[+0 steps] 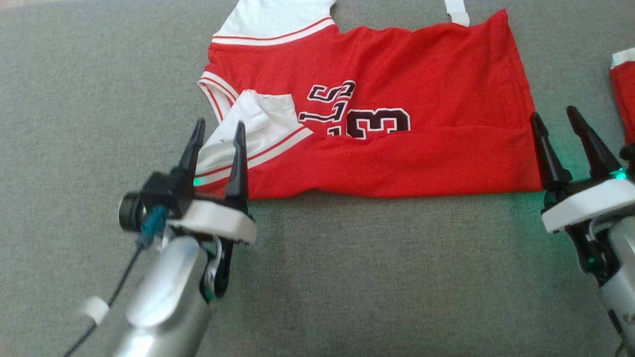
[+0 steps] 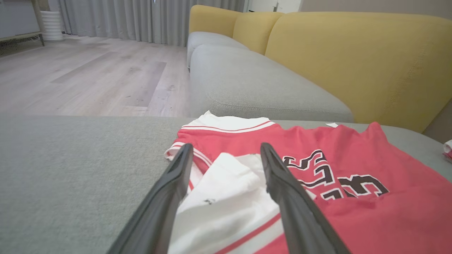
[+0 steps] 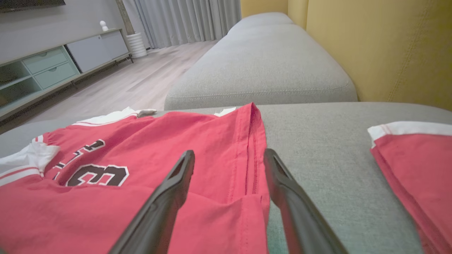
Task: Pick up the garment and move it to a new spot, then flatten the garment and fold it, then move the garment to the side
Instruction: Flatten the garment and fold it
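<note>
Grey sofa cushion (image 1: 347,277) carries everything. Nearest, both pincers stand released, holding nothing: the left pincer (image 1: 221,124) over the white-trimmed corner of the red jersey (image 1: 397,158), the right pincer (image 1: 553,114) at its hem. The jersey lies folded, its lettering half hidden. Far right, another red garment (image 1: 626,94) is cut off.
</note>
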Robot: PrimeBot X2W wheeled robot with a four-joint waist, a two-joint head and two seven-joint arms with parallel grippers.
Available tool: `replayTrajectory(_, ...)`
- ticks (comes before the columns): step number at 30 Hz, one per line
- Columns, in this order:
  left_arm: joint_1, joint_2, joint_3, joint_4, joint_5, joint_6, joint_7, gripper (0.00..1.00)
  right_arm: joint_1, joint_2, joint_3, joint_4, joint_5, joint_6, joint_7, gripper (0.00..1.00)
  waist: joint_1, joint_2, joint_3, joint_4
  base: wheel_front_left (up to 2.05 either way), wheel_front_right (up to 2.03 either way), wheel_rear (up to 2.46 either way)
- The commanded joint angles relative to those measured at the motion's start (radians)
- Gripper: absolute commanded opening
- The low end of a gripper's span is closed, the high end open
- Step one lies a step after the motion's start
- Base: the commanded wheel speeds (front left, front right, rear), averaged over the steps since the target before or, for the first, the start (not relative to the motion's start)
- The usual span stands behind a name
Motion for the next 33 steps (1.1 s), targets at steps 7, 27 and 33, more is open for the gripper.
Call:
replayTrajectory(7,0.165,0.030,0.079,-0.027,0.060,0.133,-0.016,1.00,0.120,0.023,-0.063,-0.101,-0.062,0.007,-0.006,1.00,-0.0001,-0.0001,-0.029,-0.017,0.00,0.00,0.00)
replayTrajectory(27,0.135,-0.002,0.086,0.149,0.010,0.004,-0.002,0.00,0.142,0.032,-0.041,-0.009,-0.029,0.007,-0.006,1.00,-0.0001,-0.0001,-0.034,-0.012,0.00,0.00,0.00)
replayTrajectory(33,0.126,0.003,0.087,0.115,0.048,0.001,-0.015,0.00,0.099,0.052,-0.012,0.135,0.004,0.007,0.019,1.00,-0.0001,-0.0001,-0.045,0.010,0.00,0.00,0.00)
